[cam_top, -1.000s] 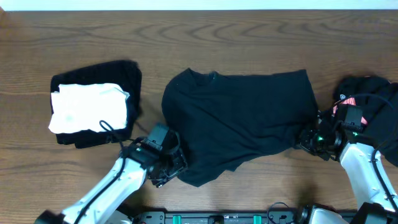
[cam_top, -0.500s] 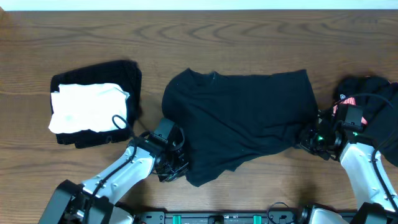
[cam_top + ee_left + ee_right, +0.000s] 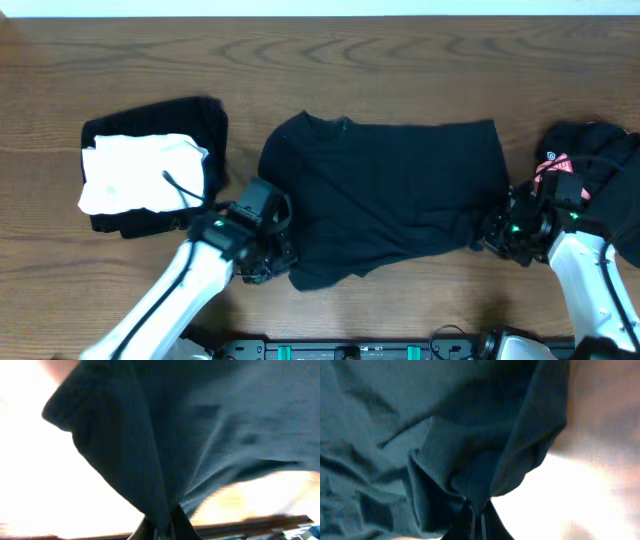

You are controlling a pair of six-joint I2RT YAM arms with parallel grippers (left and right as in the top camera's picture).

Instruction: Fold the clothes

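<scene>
I see the black T-shirt lying mid-tabletop, its long axis running left to right. My left pincer pinches its near-left corner and my right pincer its near-right; the cloth lies beyond both.

No readable text anywhere. A white mark on the pink patch behind the right gripper is too small to read.

Folded stack left, heap right
</scene>
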